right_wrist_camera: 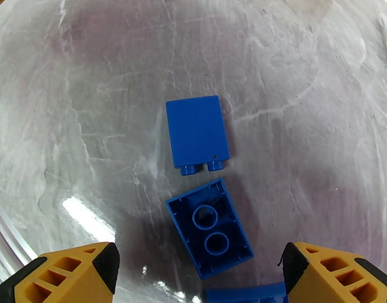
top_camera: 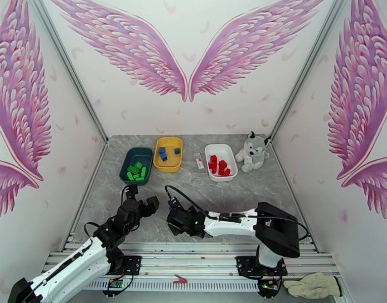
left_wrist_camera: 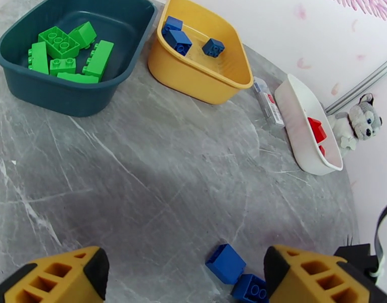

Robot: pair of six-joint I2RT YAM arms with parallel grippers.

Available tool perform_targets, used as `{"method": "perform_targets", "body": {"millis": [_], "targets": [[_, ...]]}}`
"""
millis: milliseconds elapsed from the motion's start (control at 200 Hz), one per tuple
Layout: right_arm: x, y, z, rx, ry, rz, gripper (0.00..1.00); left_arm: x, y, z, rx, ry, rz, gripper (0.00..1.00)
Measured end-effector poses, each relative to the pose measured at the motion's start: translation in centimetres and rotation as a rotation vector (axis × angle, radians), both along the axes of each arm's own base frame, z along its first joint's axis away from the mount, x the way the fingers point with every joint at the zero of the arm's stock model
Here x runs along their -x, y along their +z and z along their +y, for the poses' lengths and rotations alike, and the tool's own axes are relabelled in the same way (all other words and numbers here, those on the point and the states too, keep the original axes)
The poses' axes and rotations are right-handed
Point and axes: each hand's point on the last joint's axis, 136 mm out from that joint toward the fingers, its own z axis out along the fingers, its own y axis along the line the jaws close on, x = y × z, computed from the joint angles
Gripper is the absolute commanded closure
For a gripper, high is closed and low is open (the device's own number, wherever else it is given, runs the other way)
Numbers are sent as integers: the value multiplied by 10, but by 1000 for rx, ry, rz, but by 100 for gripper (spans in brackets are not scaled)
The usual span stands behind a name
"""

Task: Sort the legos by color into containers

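Note:
Three blue legos lie loose on the grey table. In the right wrist view one lies on its side (right_wrist_camera: 197, 133), one is upside down (right_wrist_camera: 209, 233), and the edge of a third (right_wrist_camera: 246, 295) shows at the bottom. My right gripper (right_wrist_camera: 199, 261) hangs open just above them, its jaws on either side of the upside-down lego. My left gripper (left_wrist_camera: 186, 266) is open and empty, with two blue legos (left_wrist_camera: 226, 262) just inside its right finger. The teal tray (top_camera: 128, 160) holds several green legos, the yellow tray (top_camera: 168, 167) three blue ones, and the white tray (top_camera: 229, 152) red ones.
A small white-and-red tube (top_camera: 198, 160) lies between the yellow and white trays. The plush husky (top_camera: 251, 151) sits at the back right beside the white tray. Both arms (top_camera: 229, 224) crowd the near middle of the table. A glove (top_camera: 312, 285) lies off the front right corner.

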Motion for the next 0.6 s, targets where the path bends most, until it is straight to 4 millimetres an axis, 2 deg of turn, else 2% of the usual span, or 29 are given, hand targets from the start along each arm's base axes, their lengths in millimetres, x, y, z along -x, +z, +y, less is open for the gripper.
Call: {"method": "perform_targets", "body": {"millis": [345, 600], "targets": [[-11, -9, 7, 42, -22, -18, 21, 6, -5, 0, 15, -2, 13, 15], [-23, -14, 0, 46, -55, 1, 37, 7, -6, -2, 13, -7, 18, 14]]}}
